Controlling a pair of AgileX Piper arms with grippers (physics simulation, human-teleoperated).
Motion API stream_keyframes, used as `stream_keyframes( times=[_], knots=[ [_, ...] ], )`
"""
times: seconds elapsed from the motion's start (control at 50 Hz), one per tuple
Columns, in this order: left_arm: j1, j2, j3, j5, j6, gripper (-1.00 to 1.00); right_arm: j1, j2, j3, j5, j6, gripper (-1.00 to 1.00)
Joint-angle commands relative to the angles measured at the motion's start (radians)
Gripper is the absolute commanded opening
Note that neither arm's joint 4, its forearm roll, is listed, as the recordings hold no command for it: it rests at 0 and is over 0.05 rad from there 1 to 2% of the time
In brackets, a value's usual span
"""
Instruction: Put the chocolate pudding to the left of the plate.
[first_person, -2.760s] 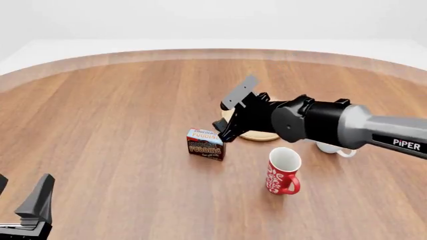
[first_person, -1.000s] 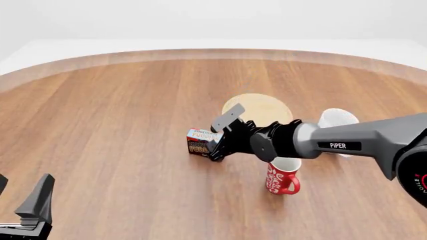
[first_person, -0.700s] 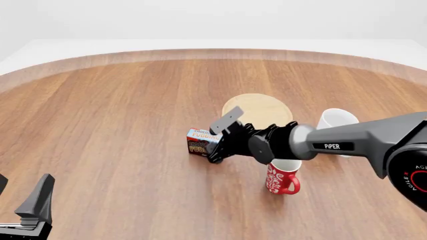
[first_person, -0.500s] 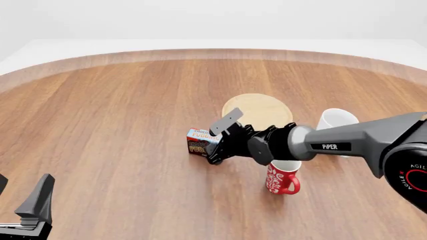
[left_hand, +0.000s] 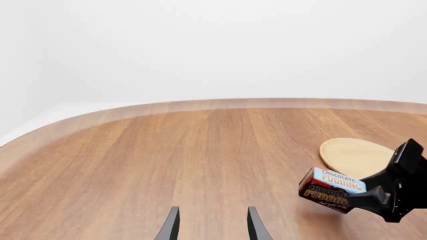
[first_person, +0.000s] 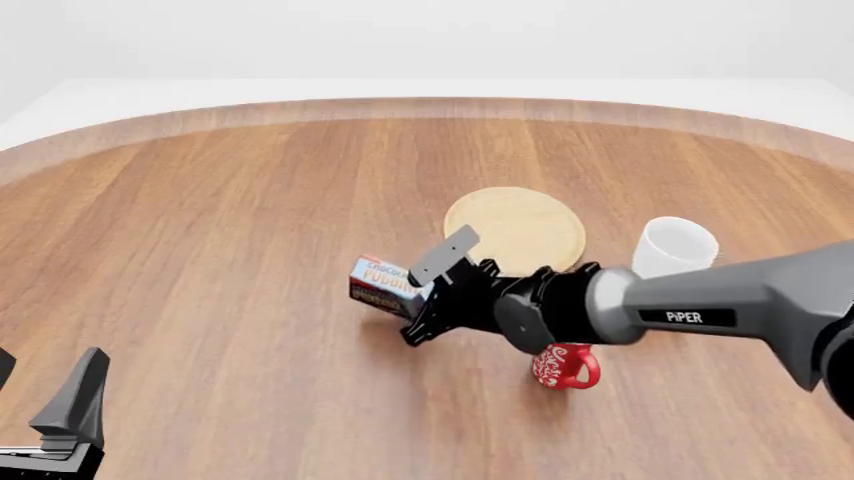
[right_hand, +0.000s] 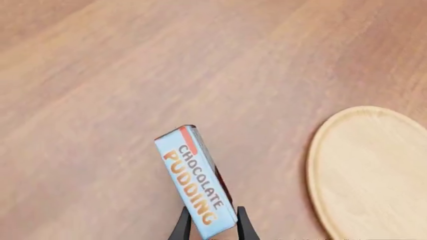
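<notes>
Front view: one chocolate pudding (first_person: 378, 284), one plate (first_person: 521, 227), two mugs (first_person: 671, 248).

A simulated tabletop test bench rather than any real room: a broad rectangular wooden table (first_person: 200, 230) with a pale rim sits against a featureless white backdrop (first_person: 427, 40), evenly lit, with rendered surfaces. Beyond the table edge nothing suggests furniture or walls, as far as can be seen.
</notes>
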Motion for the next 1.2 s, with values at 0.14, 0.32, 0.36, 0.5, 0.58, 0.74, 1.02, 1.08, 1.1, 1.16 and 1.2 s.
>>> stream_keyframes(
  times=[0.14, 0.32, 0.36, 0.5, 0.58, 0.74, 1.02, 1.08, 1.1, 1.16, 1.2],
  knots=[
    [0.000, 0.000, 0.000, 0.000, 0.000, 1.00, 0.014, -0.073, 0.002, 0.025, 0.018, -1.00],
    [0.000, 0.000, 0.000, 0.000, 0.000, 1.00, -0.005, -0.105, -0.046, 0.069, -0.010, -1.00],
    [0.000, 0.000, 0.000, 0.000, 0.000, 1.00, -0.010, -0.107, -0.063, 0.084, -0.021, -1.00],
    [0.000, 0.000, 0.000, 0.000, 0.000, 1.00, -0.027, -0.100, -0.123, 0.124, -0.043, -1.00],
    [0.000, 0.000, 0.000, 0.000, 0.000, 1.00, -0.042, -0.077, -0.167, 0.141, -0.060, -1.00],
    [0.000, 0.000, 0.000, 0.000, 0.000, 1.00, -0.078, -0.008, -0.251, 0.168, -0.083, -1.00],
    [0.000, 0.000, 0.000, 0.000, 0.000, 1.00, -0.131, 0.125, -0.406, 0.214, -0.105, -1.00],
    [0.000, 0.000, 0.000, 0.000, 0.000, 1.00, -0.139, 0.149, -0.432, 0.220, -0.106, -1.00],
    [0.000, 0.000, 0.000, 0.000, 0.000, 1.00, -0.143, 0.168, -0.453, 0.226, -0.107, -1.00],
    [0.000, 0.000, 0.000, 0.000, 0.000, 1.00, -0.146, 0.188, -0.473, 0.232, -0.106, -1.00],
    [0.000, 0.000, 0.000, 0.000, 0.000, 1.00, -0.150, 0.206, -0.497, 0.239, -0.106, -1.00]
  ],
)
